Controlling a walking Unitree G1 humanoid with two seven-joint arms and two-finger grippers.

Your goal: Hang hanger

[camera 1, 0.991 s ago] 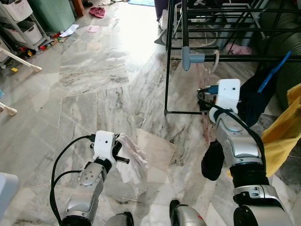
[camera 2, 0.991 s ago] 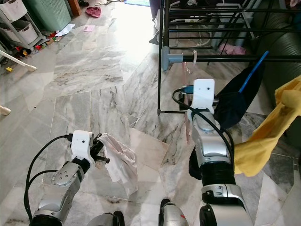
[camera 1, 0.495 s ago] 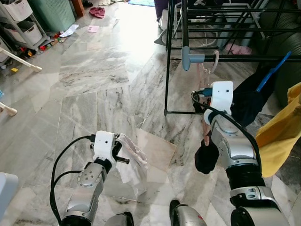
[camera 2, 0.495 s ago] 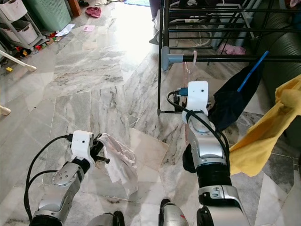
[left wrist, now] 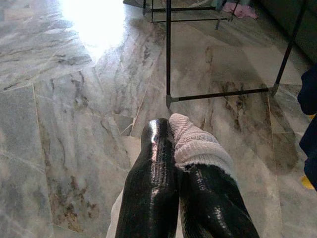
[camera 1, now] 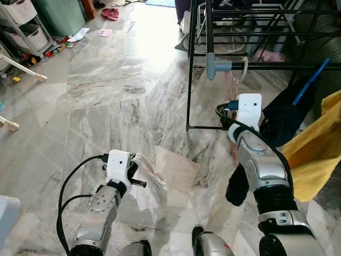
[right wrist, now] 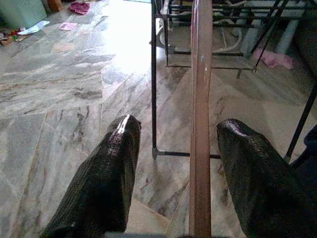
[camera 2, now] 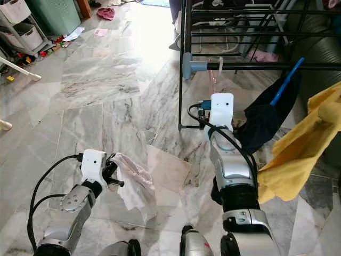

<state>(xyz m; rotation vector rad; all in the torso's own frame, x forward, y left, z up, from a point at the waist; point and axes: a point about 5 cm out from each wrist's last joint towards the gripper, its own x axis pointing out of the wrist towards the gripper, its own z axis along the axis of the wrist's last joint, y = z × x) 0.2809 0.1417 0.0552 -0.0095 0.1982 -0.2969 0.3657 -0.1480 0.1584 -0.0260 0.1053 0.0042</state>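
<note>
Grey-veined marble floor (camera 1: 106,96), black rack (camera 1: 189,74), translucent pink hanger (right wrist: 200,124), white cloth (camera 2: 136,184), yellow garment (camera 2: 301,154)

Two silver, jointed metal arms each end in a white boxy wrist housing, with black cables looping from it. The left gripper (left wrist: 173,168) and right gripper (right wrist: 178,163) have long, glossy black, finely textured fingers.

Bright daylight from far side; blown-out glare patch on marble floor (camera 1: 144,32) beside drying rack (camera 1: 213,58). Near floor evenly lit, soft shadows under rack. Head views sharp, slight edge bending. Wrist views: close black fingers (right wrist: 104,183) glossy, slightly soft; background clear.
</note>
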